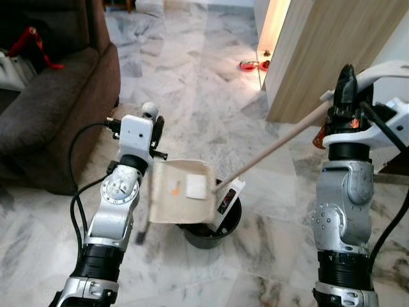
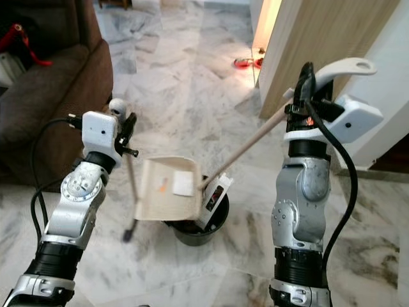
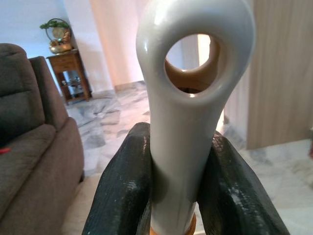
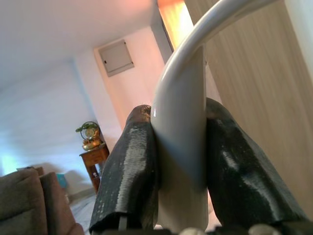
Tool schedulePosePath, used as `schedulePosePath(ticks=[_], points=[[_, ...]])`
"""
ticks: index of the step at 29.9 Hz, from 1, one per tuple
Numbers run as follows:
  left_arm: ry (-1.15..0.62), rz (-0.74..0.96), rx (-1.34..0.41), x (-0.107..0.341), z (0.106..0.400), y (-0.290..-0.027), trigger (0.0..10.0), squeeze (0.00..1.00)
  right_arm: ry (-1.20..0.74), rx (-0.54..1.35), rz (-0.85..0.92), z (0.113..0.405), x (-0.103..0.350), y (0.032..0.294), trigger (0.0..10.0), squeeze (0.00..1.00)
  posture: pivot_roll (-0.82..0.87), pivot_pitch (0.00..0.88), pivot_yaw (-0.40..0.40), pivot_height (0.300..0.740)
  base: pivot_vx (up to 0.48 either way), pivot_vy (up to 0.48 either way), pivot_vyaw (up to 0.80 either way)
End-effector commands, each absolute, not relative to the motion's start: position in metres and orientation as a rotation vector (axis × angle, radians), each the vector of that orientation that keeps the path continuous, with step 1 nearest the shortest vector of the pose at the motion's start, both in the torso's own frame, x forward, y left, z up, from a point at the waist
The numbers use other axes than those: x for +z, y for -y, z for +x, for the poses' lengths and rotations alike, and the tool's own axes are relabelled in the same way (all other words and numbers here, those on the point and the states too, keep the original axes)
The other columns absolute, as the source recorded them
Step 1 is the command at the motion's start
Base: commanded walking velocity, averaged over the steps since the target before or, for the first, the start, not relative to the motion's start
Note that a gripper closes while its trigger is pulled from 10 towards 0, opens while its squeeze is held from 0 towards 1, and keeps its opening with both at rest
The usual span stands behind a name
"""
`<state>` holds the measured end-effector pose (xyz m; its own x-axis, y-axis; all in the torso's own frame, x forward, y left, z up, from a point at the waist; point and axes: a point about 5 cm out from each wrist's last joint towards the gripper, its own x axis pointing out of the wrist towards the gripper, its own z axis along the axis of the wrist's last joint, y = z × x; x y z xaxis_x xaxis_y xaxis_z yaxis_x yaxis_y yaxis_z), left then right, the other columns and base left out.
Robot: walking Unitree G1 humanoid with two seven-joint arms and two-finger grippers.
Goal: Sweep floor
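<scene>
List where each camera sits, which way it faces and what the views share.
Left eye view: head, facing down; both arms, dustpan over black bin.
Right eye view: same scene, both showing the broom stick.
Left wrist view: along left pincer, clamping a grey handle; sofa behind.
Right wrist view: along right pincer, gripping another grey handle; both wrist views share the side table.

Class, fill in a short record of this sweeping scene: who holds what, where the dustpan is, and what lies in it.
left gripper: shut on broom handle
right gripper: shut on dustpan handle
dustpan: tilted over black bin
contents: white scrap, orange bit
floor: grey marble tiles
surroundings: brown sofa, wooden panel
</scene>
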<state>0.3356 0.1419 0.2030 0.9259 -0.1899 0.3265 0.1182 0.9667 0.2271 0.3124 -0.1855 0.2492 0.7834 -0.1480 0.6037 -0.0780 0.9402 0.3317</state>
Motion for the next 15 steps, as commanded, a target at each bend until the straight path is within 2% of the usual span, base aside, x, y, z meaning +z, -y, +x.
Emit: schedulePosePath(ticks=[1,6,15], points=[[0.417,0.17,-0.208,0.2171,0.3338,-0.1272,10.0,0.0,0.738,-0.044,0.39,0.3073,0.2618,0.189,10.0,0.0,0.12,0.133,-0.04,0.74,0.36,0.0,0.0],[0.422,0.168,-0.213,0.218,0.3347,-0.1253,10.0,0.0,0.738,-0.038,0.386,0.3076,0.2622,0.1867,10.0,0.0,0.12,0.138,-0.039,0.74,0.339,0.0,0.0],[0.425,0.167,-0.214,0.217,0.3337,-0.1247,10.0,0.0,0.75,-0.035,0.345,0.3052,0.2649,0.1868,10.0,0.0,0.12,0.136,-0.039,0.74,0.0,0.0,0.0]])
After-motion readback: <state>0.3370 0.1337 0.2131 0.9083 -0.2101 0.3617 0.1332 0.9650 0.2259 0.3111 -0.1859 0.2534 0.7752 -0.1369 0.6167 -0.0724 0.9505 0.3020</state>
